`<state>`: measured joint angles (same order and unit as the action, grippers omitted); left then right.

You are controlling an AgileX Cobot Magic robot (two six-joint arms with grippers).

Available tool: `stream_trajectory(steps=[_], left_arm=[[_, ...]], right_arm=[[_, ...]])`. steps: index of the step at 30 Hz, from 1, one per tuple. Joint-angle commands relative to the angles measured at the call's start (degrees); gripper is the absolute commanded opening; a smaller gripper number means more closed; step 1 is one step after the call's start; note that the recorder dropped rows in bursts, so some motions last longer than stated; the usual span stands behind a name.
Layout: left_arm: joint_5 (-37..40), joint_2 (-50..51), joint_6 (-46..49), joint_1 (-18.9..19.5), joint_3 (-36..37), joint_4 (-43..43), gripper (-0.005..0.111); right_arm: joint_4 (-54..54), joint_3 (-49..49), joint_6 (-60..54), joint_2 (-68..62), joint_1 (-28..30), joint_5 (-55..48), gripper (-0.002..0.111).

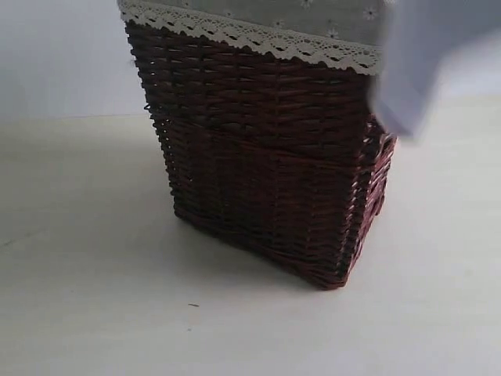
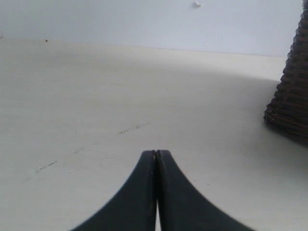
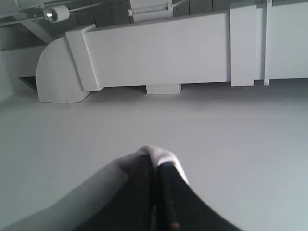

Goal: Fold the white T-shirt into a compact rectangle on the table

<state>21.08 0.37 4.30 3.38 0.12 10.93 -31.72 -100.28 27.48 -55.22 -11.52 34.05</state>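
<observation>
Right gripper (image 3: 155,167) pinched shut on white T-shirt (image 3: 161,155), shirt aloft near basket (image 1: 266,157), off table (image 1: 94,313). Left gripper (image 2: 156,155) closed, empty. Cloth looks light, limp, drapey; probably best taken at shoulders or hem corners.

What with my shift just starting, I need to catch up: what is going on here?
A two-armed robot is working on a white T-shirt. The right claw is shut on a bit of its cloth and holds it up in the air; from the outside camera the cloth shows as a white blur beside the top of a dark wicker basket. The left claw is shut and empty over the table. No folding is visible yet.
</observation>
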Motion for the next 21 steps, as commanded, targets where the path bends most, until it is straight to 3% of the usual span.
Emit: stream_trajectory(steps=[1,15,21], left_arm=[[-0.1,-0.4,0.0,-0.3,-0.1,0.3,0.000],[-0.1,-0.4,0.0,-0.3,-0.1,0.3,0.000],[-0.1,-0.4,0.0,-0.3,-0.1,0.3,0.000]], right_arm=[[-0.3,-0.6,-0.5,-0.1,-0.1,-1.7,0.000],[-0.3,-0.5,-0.4,-6.5,-0.1,-43.0,0.000],[8.3,9.8,-7.3,-8.1,-0.1,-43.3,0.000]])
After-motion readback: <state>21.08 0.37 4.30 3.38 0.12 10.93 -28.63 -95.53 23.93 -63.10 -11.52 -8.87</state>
